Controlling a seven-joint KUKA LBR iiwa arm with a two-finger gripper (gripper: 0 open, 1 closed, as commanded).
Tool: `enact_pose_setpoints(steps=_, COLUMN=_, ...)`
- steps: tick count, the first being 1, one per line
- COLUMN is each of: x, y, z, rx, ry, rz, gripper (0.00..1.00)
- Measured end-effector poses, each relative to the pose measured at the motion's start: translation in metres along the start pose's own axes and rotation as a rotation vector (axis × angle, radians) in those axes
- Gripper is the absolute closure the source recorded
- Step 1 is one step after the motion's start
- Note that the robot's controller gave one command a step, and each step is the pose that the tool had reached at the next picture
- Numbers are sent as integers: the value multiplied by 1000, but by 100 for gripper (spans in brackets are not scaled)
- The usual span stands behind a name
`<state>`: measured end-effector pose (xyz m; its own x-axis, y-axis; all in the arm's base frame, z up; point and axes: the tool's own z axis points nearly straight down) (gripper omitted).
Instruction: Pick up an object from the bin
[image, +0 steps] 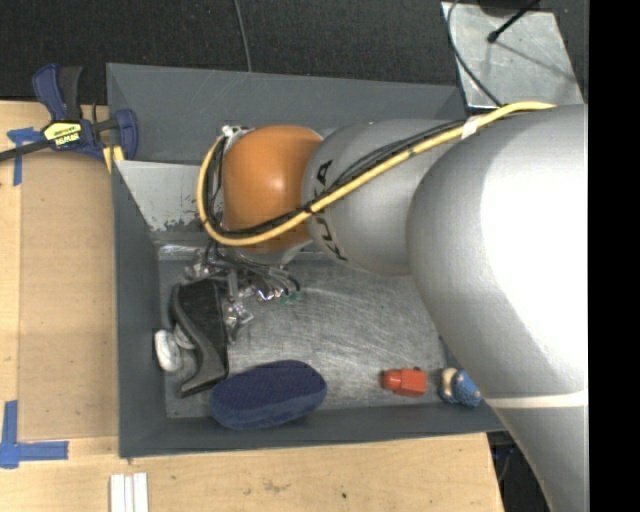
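- The arm (480, 230), with an orange cover (262, 180) at its wrist, reaches into the grey bin (135, 330) and ends over the upper end of a black bent piece (200, 335).
- The jaws sit under the orange cover, at the black bent piece's upper right edge. I cannot tell whether they are spread or pressed together, nor whether they touch it.
- A small white thing (167, 350) lies against the black bent piece's left side.
- A dark blue oval pouch (268, 394) lies just beside the black bent piece's lower end, to its right.
- A red block (404, 381) lies well to the right of the black bent piece, past the pouch, with a small blue and yellow thing (458, 387) just beyond it.
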<state>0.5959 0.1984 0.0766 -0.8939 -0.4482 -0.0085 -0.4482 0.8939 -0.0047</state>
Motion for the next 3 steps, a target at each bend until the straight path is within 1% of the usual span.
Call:
enact_pose_setpoints(steps=1, x=-14, y=3, z=4, rx=4, ry=8, rz=-60, gripper=0)
enact_pose_setpoints(steps=2, x=-35, y=6, z=5, rx=15, ry=30, rz=-107, gripper=0)
enact_pose_setpoints(steps=3, x=-37, y=5, z=2, rx=16, ry=22, rz=-105, gripper=100)
